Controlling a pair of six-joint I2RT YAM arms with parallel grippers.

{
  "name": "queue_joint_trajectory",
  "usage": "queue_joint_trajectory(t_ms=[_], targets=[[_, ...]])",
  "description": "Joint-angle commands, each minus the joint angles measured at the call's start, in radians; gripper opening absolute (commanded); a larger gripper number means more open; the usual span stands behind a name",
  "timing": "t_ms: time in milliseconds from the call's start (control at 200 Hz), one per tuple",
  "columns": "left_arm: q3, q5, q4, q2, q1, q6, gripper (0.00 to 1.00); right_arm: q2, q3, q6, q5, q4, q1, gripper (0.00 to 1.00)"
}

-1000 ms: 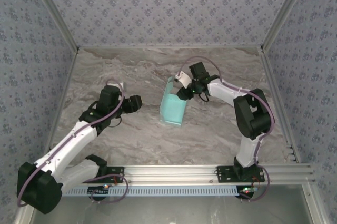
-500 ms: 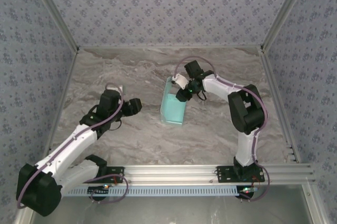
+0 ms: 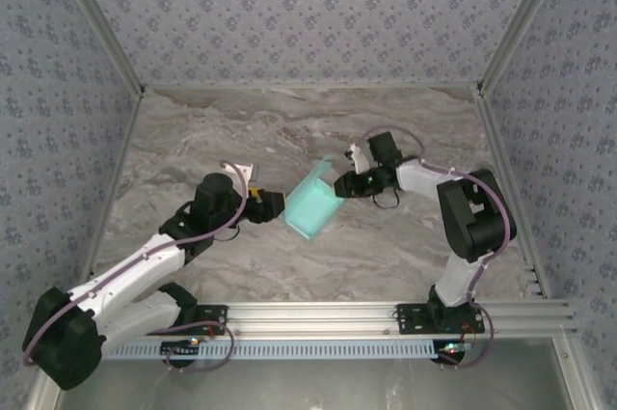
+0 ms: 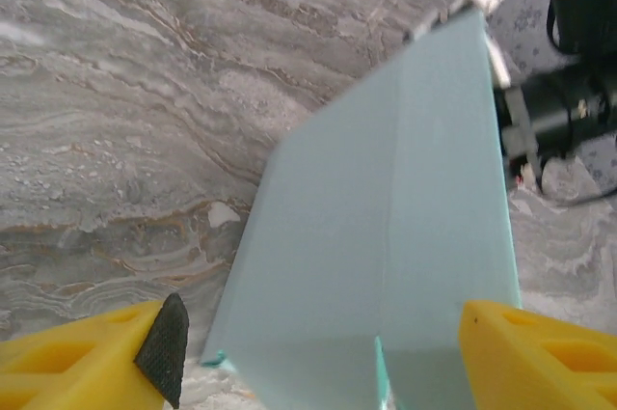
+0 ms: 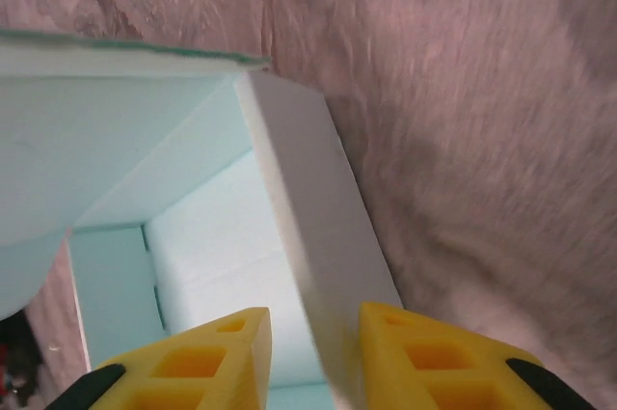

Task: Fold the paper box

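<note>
Box (image 3: pixel 310 209) beside left hand (image 3: pixel 275 205) (over table (image 3: pixel 193 140))

Grey-brown marbled table (image 3: pixel 193 130), enclosed by walls (image 3: pixel 308 5) papered blue-grey with small flowers; metal posts (image 3: pixel 96 16) at the corners, metal rail (image 3: pixel 318 312) along the near edge.

table (image 3: pixel 193 130): grey-brown marbled top, enclosed on three sides by patterned wall panels (image 3: pixel 289 14). aluminium rail (image 3: pixel 318 314) runs along the near edge. paper box (image 3: pixel 312 205), pale cyan, near mid-table, tilted; contact with the surface cannot be told.
</note>
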Motion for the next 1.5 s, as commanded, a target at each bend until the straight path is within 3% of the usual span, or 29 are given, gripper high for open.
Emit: queue_joint_trajectory(t_ms=[0,145,335,465,585,715,825,1149,1494], targets=[[-0.044,-0.050,0.033,-0.038,0.000,-0.026,0.76,-0.045,-0.133,0.392,-0.092,0.305,0.027,0.33],[-0.063,-0.043,-0.023,-0.062,-0.004,-0.061,0.76,-0.111,-0.123,0.288,-0.023,0.166,-0.008,0.38],[-0.088,-0.066,-0.090,-0.104,-0.009,-0.058,0.77,-0.080,-0.043,0.283,-0.136,0.118,-0.054,0.43],[-0.135,-0.096,-0.061,-0.138,-0.009,-0.104,0.77,-0.076,-0.029,0.300,-0.143,0.128,-0.061,0.45],[-0.191,-0.098,-0.016,-0.144,-0.009,-0.199,0.76,-0.056,-0.020,0.292,-0.121,0.111,-0.093,0.44],[-0.198,-0.122,-0.071,-0.169,-0.007,-0.248,0.77,0.004,-0.004,0.284,-0.122,0.096,-0.100,0.38],[-0.205,-0.069,-0.074,-0.183,-0.007,-0.259,0.80,0.033,-0.006,0.277,-0.127,0.107,-0.081,0.35],[-0.093,0.032,-0.015,0.108,-0.006,-0.241,0.81,0.076,-0.011,0.347,-0.088,0.199,-0.013,0.30],[0.004,0.006,0.010,0.284,0.004,-0.177,0.75,0.054,-0.064,0.346,0.135,0.156,0.058,0.20]])
